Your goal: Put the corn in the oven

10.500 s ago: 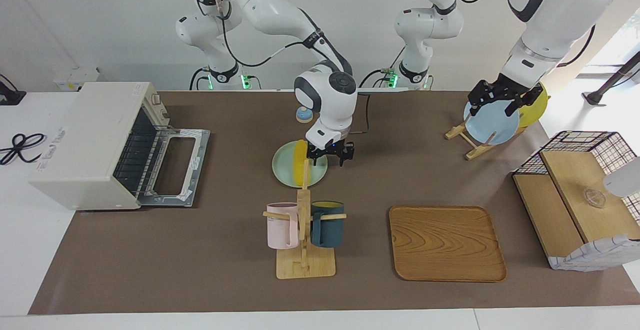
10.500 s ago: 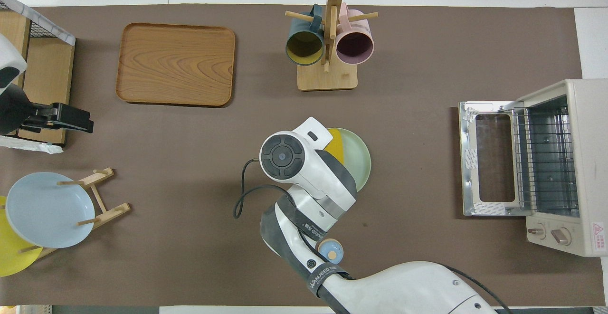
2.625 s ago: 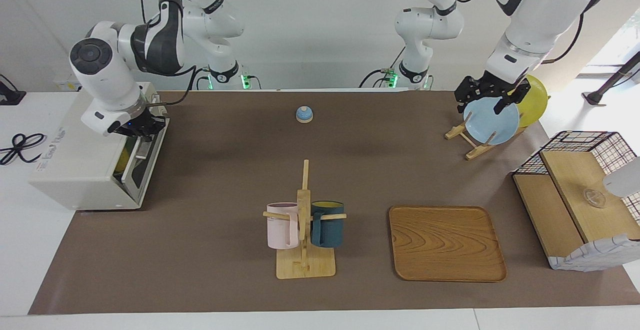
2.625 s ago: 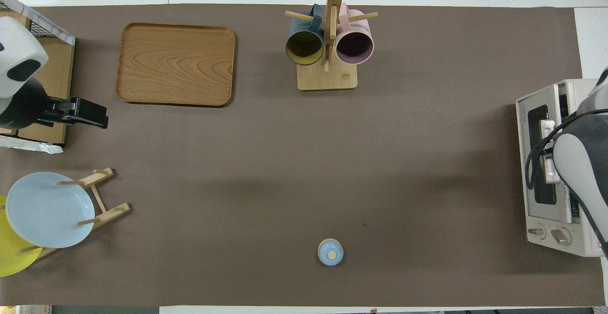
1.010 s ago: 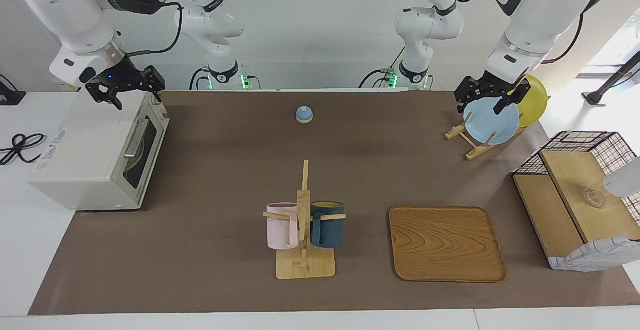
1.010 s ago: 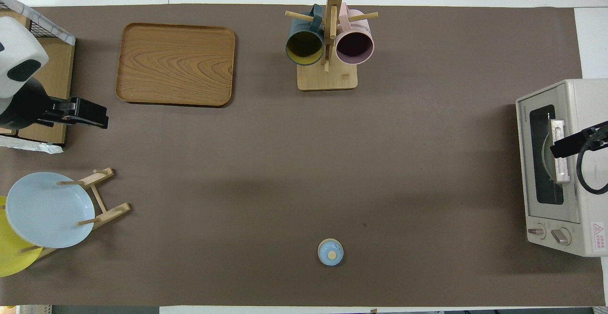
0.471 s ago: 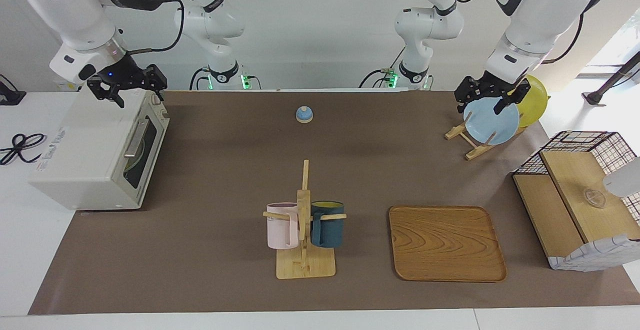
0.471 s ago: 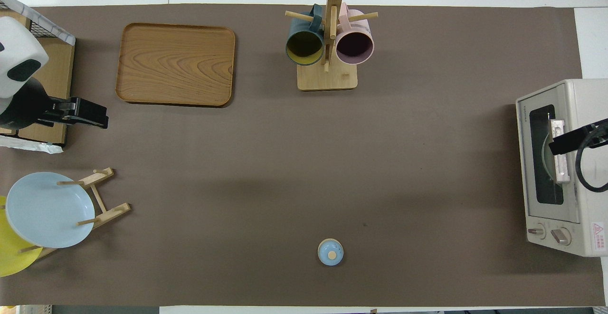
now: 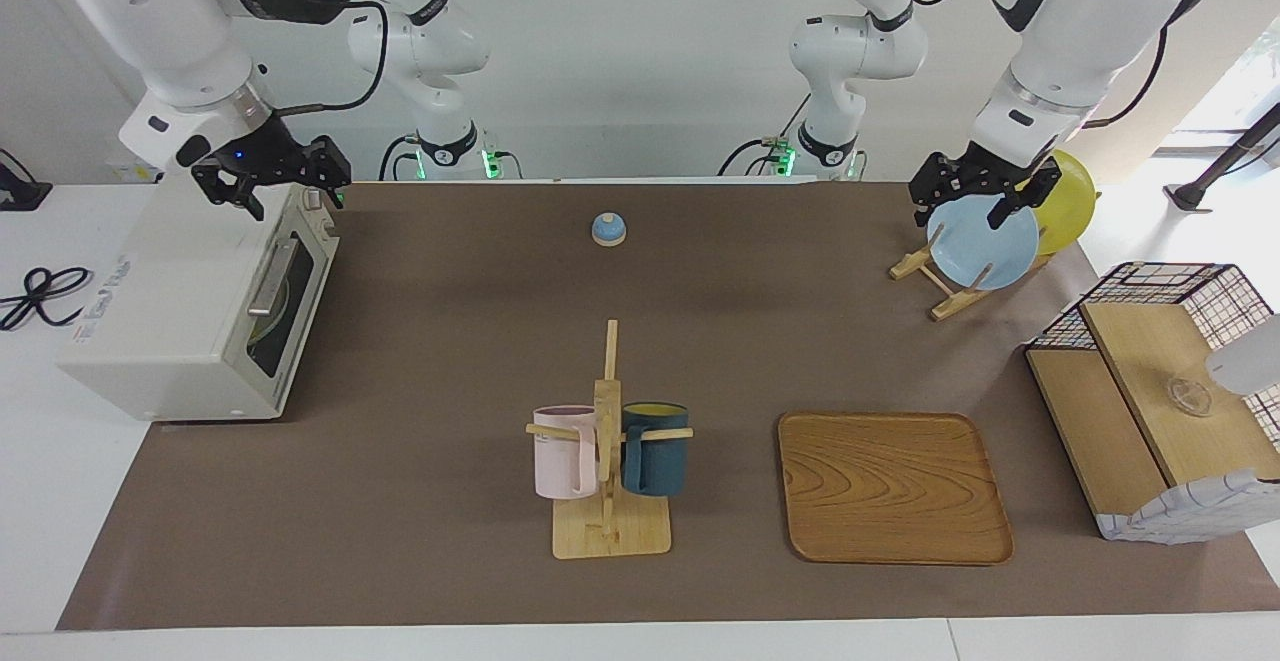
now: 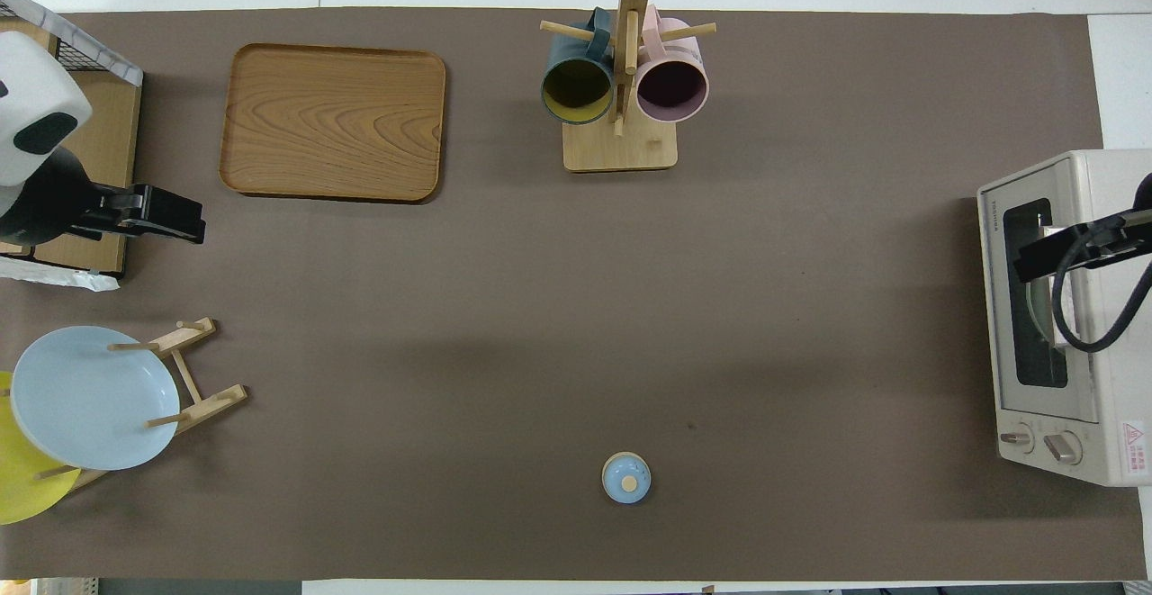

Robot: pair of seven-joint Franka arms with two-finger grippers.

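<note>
The off-white oven [image 9: 170, 311] [image 10: 1080, 325] stands at the right arm's end of the table with its dark glass door shut. Through the glass only the rim of a pale green plate [image 9: 266, 313] shows. The corn is hidden. My right gripper [image 9: 275, 181] [image 10: 1048, 253] hangs open and empty over the oven's top, near the door's upper edge, touching nothing. My left gripper [image 9: 980, 196] waits open and empty over the left arm's end of the table.
A mug rack [image 9: 608, 451] with a pink and a dark blue mug stands mid-table. Beside it lies a wooden tray [image 9: 893, 486]. A small blue bell [image 9: 608, 229] sits near the robots. A wire-and-wood basket box [image 9: 1160, 391] stands at the left arm's end.
The right gripper has drifted a little over the oven's top toward the table's middle. Earlier the oven stood open with corn and plate mid-table; now the door is shut. The left arm is still.
</note>
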